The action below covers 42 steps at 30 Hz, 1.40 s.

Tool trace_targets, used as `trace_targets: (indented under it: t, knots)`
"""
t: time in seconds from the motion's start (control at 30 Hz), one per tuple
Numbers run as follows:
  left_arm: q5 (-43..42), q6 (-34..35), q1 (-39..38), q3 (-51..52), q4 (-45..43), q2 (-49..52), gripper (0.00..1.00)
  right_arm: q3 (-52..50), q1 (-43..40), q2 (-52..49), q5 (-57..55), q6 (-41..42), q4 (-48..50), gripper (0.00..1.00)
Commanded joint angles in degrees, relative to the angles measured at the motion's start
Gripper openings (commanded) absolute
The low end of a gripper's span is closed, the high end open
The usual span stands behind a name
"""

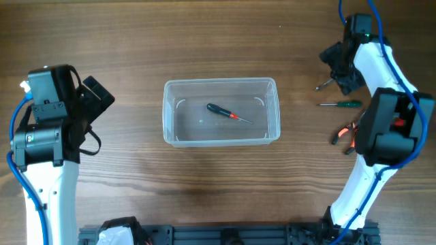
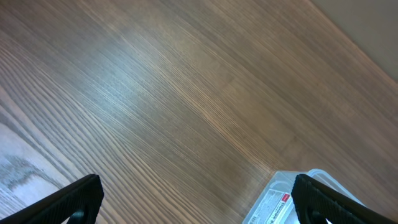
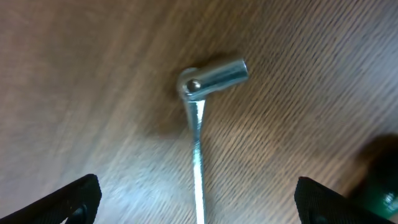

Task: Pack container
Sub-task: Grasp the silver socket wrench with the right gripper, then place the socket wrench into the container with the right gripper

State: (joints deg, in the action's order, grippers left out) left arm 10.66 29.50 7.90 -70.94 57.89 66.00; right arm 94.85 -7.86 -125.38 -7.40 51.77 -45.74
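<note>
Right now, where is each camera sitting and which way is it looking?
Overhead: above the table, facing straight down at the container, left arm and right arm.
Left wrist: on the left gripper, facing down at bare wood and a container corner; its open fingers show.
Right wrist: on the right gripper, facing down at a metal socket tool; its open fingers show.
Shared: overhead and right wrist both see the metal socket tool; overhead and left wrist, the container.

clear container (image 1: 221, 113) upright mid-table, screwdriver (image 1: 225, 113) inside
</note>
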Motion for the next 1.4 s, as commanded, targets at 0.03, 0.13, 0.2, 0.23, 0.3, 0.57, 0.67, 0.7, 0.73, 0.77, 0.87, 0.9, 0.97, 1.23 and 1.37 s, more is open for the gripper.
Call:
trace_targets:
  t: [0.03,0.13,0.2,0.23,0.3,0.57,0.67,0.7,0.73,0.77,0.87,0.9,0.97,1.23,1.37]
  knots:
    - [-1.0,0.8,0.3,0.0,0.0,0.1,1.0,-0.5,0.1,-4.4,-0.6,-0.6,0.7,1.0]
    - [-1.0,0.8,0.3,0.0,0.0,0.1,1.0,-0.5,0.1,-5.0,0.3,-0.6,1.0,0.99]
    - [-1.0,0.8,0.3,0.0,0.0,0.1,1.0,-0.5,0.1,-5.4,1.5,-0.7,1.2,0.95]
    - [-1.0,0.8,0.3,0.0,0.0,0.1,1.0,-0.5,0.1,-5.4,1.9,-0.8,1.2,0.9]
    - [-1.0,0.8,0.3,0.0,0.0,0.1,1.0,-0.5,0.1,-5.4,2.7,-0.8,1.5,0.72]
    - [-1.0,0.8,0.3,0.0,0.0,0.1,1.0,-0.5,0.1,-5.4,5.4,-0.8,1.5,0.33]
    - [-1.0,0.8,0.3,0.0,0.0,0.1,1.0,-0.5,0.1,-5.4,6.0,-0.8,1.6,0.24]
    - [-1.0,0.8,0.3,0.0,0.0,0.1,1.0,-0.5,0.1,-5.4,6.0,-0.8,1.6,0.23]
    - [-1.0,0.8,0.3,0.0,0.0,0.1,1.0,-0.5,0.1,-5.4,6.0,-0.8,1.5,0.2]
    - [-1.0,0.8,0.3,0.0,0.0,0.1,1.0,-0.5,0.1,-5.4,6.0,-0.8,1.5,0.17]
    - [-1.0,0.8,0.3,0.0,0.0,0.1,1.0,-0.5,0.1,-5.4,6.2,-0.8,1.5,0.09]
    - [-1.0,0.8,0.3,0.0,0.0,0.1,1.0,-0.5,0.1,-5.4,6.2,-0.8,1.5,0.07]
    - [-1.0,0.8,0.3,0.0,0.0,0.1,1.0,-0.5,0.1,-5.4,6.2,-1.7,1.6,0.04]
    - [-1.0,0.8,0.3,0.0,0.1,0.1,1.0,0.1,0.9,-0.2,6.4,-19.1,-0.4,0.04]
    - [-1.0,0.8,0.3,0.0,0.1,0.1,1.0,0.1,5.0,10.1,6.5,-37.4,-0.3,0.04]
